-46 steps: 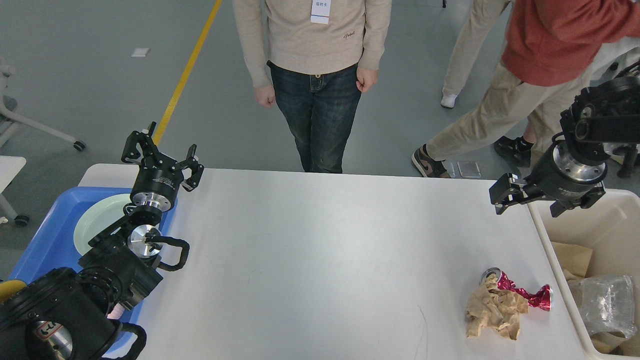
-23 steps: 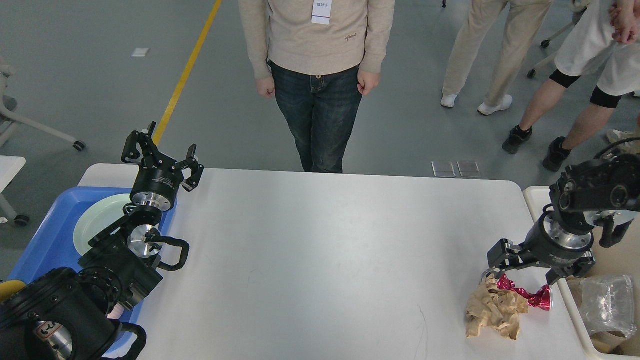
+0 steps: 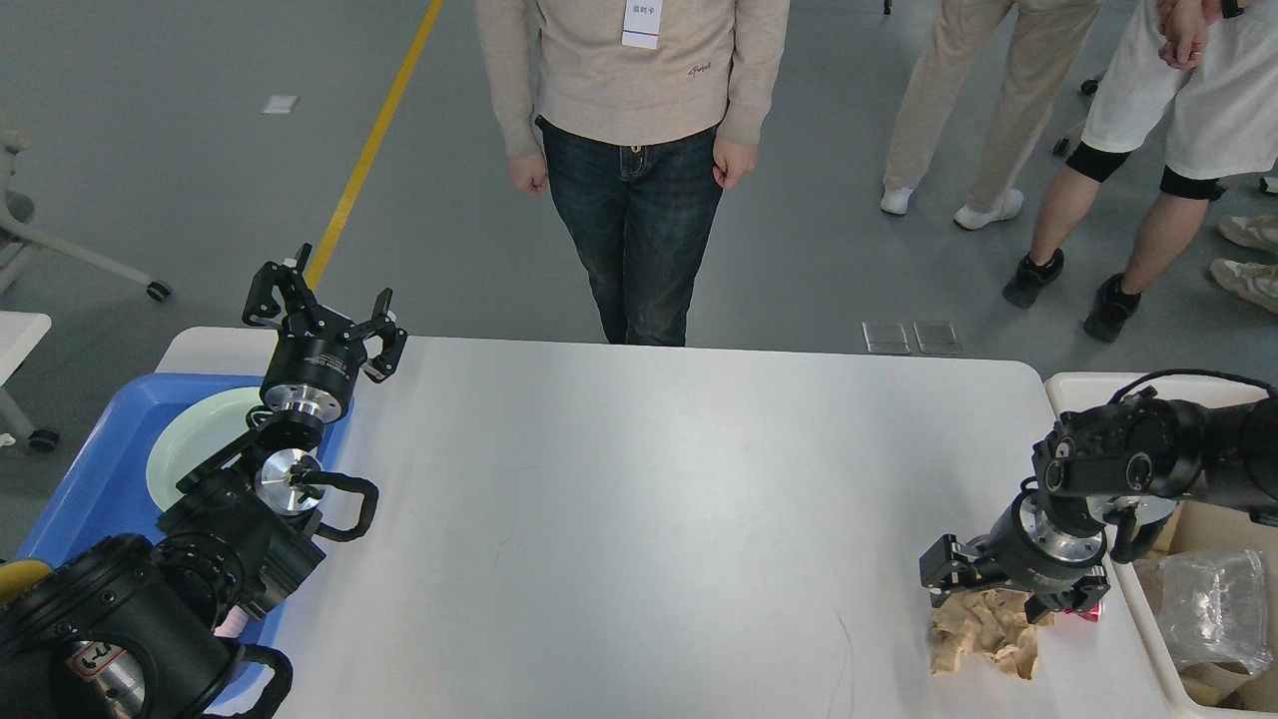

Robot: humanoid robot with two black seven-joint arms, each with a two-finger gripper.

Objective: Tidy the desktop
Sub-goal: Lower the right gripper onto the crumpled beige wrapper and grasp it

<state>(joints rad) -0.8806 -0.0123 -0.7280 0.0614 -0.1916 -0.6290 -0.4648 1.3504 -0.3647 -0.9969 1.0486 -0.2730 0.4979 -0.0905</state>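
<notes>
The white desktop (image 3: 639, 479) fills the middle of the head view. A crumpled brown paper wad (image 3: 983, 639) lies near its front right corner. A crushed red can (image 3: 1084, 609) lies beside it, mostly hidden by my right arm. My right gripper (image 3: 988, 597) points down right over the paper and the can, its fingers spread to either side of the top of the wad. My left gripper (image 3: 324, 312) is open and empty, held up over the desktop's far left edge.
A blue tray (image 3: 90, 479) with a pale green plate (image 3: 200, 439) sits at the left edge. A white bin (image 3: 1093, 384) at the right holds a clear plastic bag (image 3: 1208, 599) and brown paper. People stand beyond the far edge.
My right arm has come down and toward me, from above the bin's far corner to right over the paper and can. The left arm has not moved.
</notes>
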